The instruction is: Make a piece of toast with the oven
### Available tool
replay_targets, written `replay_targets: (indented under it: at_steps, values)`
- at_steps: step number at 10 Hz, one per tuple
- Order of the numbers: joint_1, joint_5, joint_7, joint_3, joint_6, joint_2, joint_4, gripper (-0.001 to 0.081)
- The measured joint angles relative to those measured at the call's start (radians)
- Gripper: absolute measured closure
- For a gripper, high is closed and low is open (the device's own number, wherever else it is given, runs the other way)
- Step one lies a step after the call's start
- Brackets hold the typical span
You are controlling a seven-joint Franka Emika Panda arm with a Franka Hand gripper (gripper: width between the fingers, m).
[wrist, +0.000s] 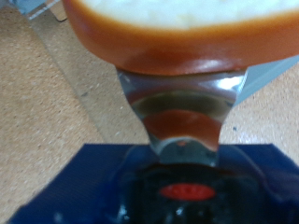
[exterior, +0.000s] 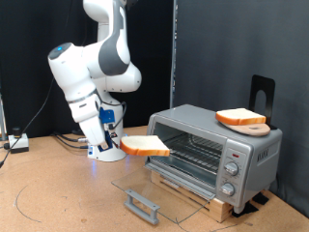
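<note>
Orange-brown crust is showing between our gripper's (exterior: 124, 145) fingers, which are closed on the piece of toast (exterior: 145, 147) and holding it flat. We are carrying it level with the wire rack, just before the oven's (exterior: 214, 150) open mouth, so it can go in edge first. A second slice (exterior: 240, 118) is resting on a round board on the oven's roof.

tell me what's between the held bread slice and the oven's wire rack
Nothing: in the exterior view the bread slice in the gripper hangs before the oven, door down.

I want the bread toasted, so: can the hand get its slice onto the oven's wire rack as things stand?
Probably yes. The hand holds the slice just outside the oven, whose glass door lies folded down, and nothing shows between slice and wire rack.
</note>
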Motion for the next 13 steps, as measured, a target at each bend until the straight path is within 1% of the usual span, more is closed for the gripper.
replay_targets:
  at_steps: [1, 3, 5, 7, 8, 10, 11, 13]
  values:
    - [0.019, 0.029, -0.017, 0.018, 0.038, 0.008, -0.019, 0.0411]
    - [0.067, 0.071, -0.043, 0.059, 0.089, 0.010, -0.050, 0.0411]
    - [0.115, 0.088, -0.039, 0.119, 0.152, 0.007, -0.076, 0.0411]
    - [0.157, 0.110, 0.004, 0.189, 0.240, 0.001, -0.099, 0.0411]
    - [0.175, 0.117, 0.032, 0.224, 0.267, -0.006, -0.102, 0.0411]
    - [0.217, 0.153, 0.050, 0.270, 0.302, -0.040, -0.105, 0.0411]
    - [0.226, 0.154, 0.062, 0.292, 0.311, -0.064, -0.109, 0.0411]
    - [0.223, 0.124, 0.097, 0.325, 0.310, -0.113, -0.117, 0.0411]
